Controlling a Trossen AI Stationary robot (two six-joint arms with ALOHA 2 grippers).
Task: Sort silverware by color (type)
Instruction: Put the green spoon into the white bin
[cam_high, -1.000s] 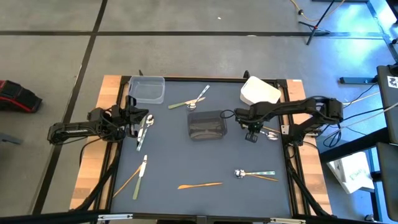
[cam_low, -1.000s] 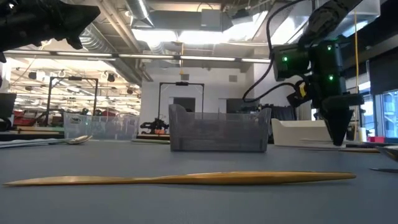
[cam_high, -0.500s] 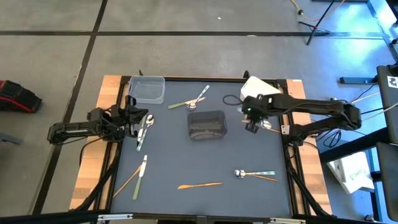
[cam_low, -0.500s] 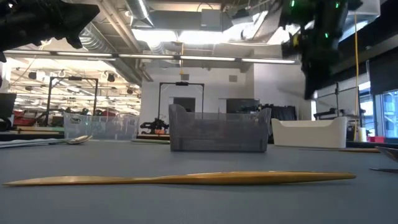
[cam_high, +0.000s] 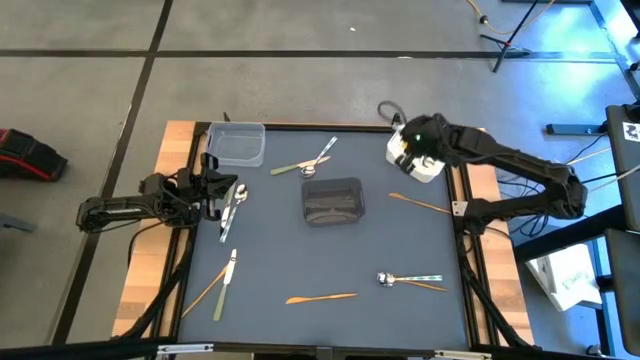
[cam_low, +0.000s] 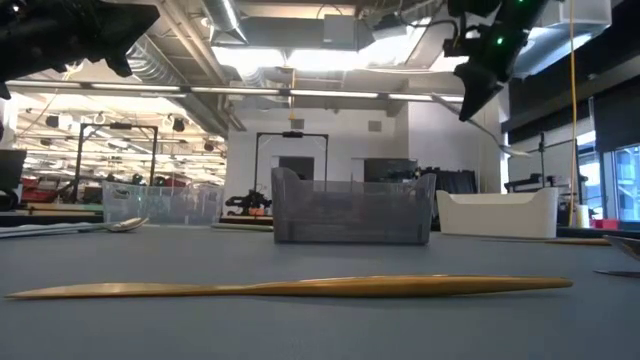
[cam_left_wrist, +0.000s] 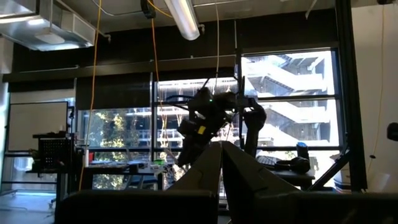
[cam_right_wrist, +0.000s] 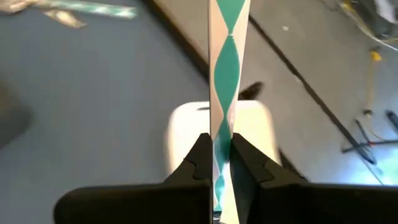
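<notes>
Above white bin (cam_right_wrist: 214, 140), right hand (cam_right_wrist: 215, 163) pinches green-patterned utensil (cam_right_wrist: 225, 68), tip cropped.

Right claw (cam_right_wrist: 216, 163) clamped, arm raised; left claw (cam_left_wrist: 221, 163) closed, also raised

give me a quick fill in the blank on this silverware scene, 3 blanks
1. The right gripper is shut on a utensil with a white and ____ pattern.
2. That gripper hangs above the ____ container.
3. The dark grey container sits near the table's ____.

Missing words: green; white; middle
</notes>
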